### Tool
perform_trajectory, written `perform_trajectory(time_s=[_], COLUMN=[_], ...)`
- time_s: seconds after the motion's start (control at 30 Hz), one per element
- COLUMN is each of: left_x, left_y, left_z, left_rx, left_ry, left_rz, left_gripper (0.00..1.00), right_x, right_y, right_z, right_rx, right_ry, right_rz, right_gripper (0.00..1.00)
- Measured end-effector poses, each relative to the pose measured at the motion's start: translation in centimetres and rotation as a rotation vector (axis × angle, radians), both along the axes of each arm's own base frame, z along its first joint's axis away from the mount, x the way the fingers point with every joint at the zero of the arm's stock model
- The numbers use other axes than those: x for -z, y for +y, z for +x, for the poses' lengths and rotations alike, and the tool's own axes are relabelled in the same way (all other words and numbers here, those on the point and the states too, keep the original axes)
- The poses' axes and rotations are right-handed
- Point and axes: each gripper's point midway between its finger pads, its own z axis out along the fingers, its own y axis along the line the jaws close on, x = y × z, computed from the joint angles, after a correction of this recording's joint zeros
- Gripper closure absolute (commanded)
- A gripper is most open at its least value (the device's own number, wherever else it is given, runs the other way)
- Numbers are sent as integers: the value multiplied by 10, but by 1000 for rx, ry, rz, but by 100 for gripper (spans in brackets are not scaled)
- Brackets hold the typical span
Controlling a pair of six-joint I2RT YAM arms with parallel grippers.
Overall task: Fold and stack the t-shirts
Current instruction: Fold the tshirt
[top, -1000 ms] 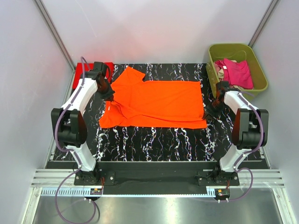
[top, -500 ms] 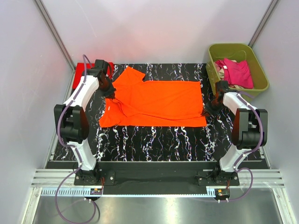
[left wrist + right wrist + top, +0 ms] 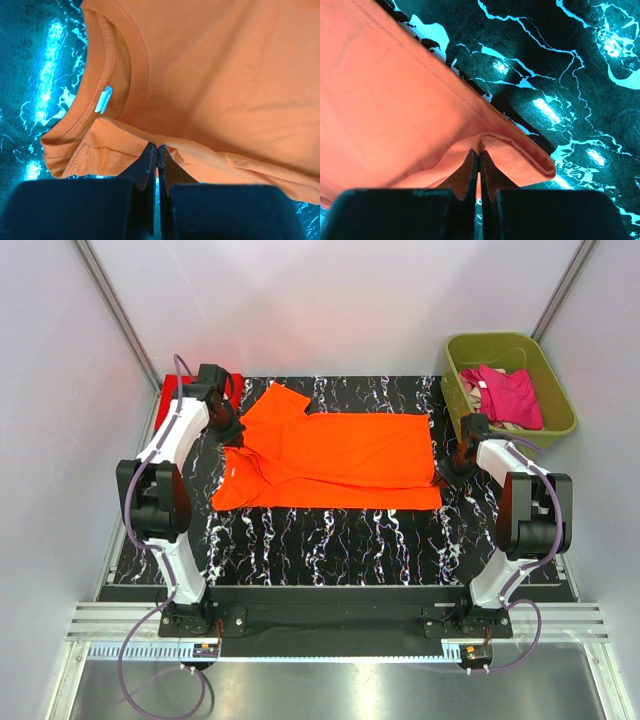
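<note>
The bright orange t-shirt (image 3: 335,460) lies spread flat across the middle of the black marbled table (image 3: 330,540), collar toward the left arm and hem toward the right. The left gripper (image 3: 157,150), jaws closed to a sliver, pinches a fold of orange cloth just beside the collar, where a white label (image 3: 104,99) shows. The right gripper (image 3: 479,155), jaws likewise closed, pinches the hem corner, which curls up off the table. A magenta t-shirt (image 3: 510,395) lies in the olive-green tub (image 3: 560,410) at far right. A red cloth (image 3: 172,392), largely hidden behind the left arm and probably another shirt, lies at the far-left corner.
</note>
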Motion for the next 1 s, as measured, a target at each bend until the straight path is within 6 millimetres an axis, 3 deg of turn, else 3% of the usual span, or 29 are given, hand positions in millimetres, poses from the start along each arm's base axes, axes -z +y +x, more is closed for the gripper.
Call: perform_trajectory(time_s=[0.4,0.43,0.53,0.67,0.77,0.87,1.0], left_x=[12,13,10,-5,-20,-31,-24], left_y=[-4,-4,2,20,29,31,31], left_z=[12,13,18,22,2,-37,-91], left_rx=[21,25,41,33,30,31,47], left_ry=[20,21,4,-47,-72,-92,-89], left_rz=[-13,-11,33,134,170,165,130], left_gripper=[100,88,49,38,36,33,21], right_x=[3,4,9,11,8,3,-8], right_y=[-1,-2,-3,-2,2,5,8], right_z=[1,1,-1,-6,-10,-18,-29], right_rx=[2,3,-8,-51,-76,-103,-152], right_ry=[3,5,18,31,26,18,-12], right_rz=[-7,-11,-20,-19,-6,13,19], right_gripper=[95,80,55,42,34,30,27])
